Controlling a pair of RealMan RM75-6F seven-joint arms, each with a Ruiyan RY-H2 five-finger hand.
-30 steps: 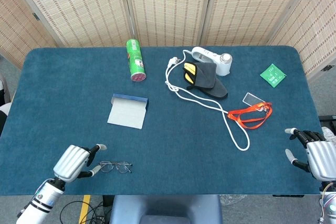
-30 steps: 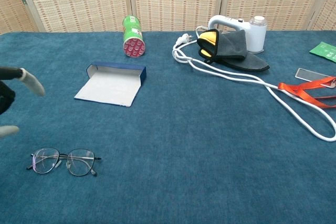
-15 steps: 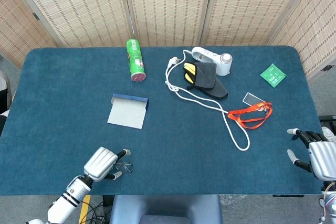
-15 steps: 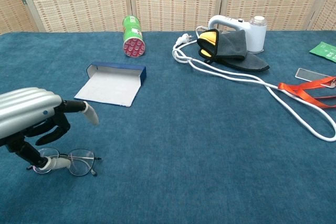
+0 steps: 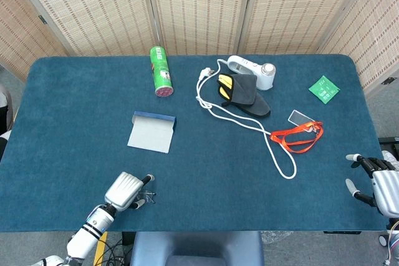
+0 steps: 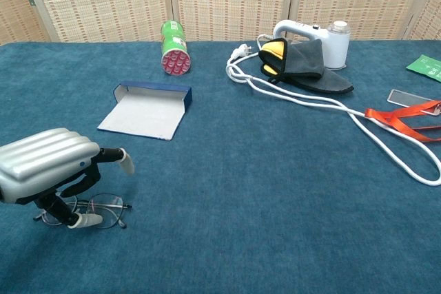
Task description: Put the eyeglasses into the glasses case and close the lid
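Thin wire-rimmed eyeglasses (image 6: 105, 206) lie flat on the blue table near its front left edge. In the head view only a bit of the eyeglasses (image 5: 148, 197) shows past my hand. My left hand (image 6: 49, 164) (image 5: 127, 190) hovers right over their left half. Its fingers are apart, with the thumb in front of the frame and a finger stretched out above it. I see no firm hold. The glasses case (image 6: 146, 110) (image 5: 151, 131), dark blue with a grey inside, lies open farther back. My right hand (image 5: 379, 182) is open at the table's right front edge.
A green can (image 5: 161, 71) lies at the back left of centre. A white appliance (image 5: 252, 70) with a black and yellow pouch (image 5: 244, 93) and a long white cable (image 5: 274, 149) fills the back middle. A red lanyard (image 5: 298, 136), a clear card and a green packet (image 5: 324, 88) lie right.
My left hand came in from the left and lowered over the eyeglasses, which have not shifted. My right hand drifted slightly right and towards the table's edge.
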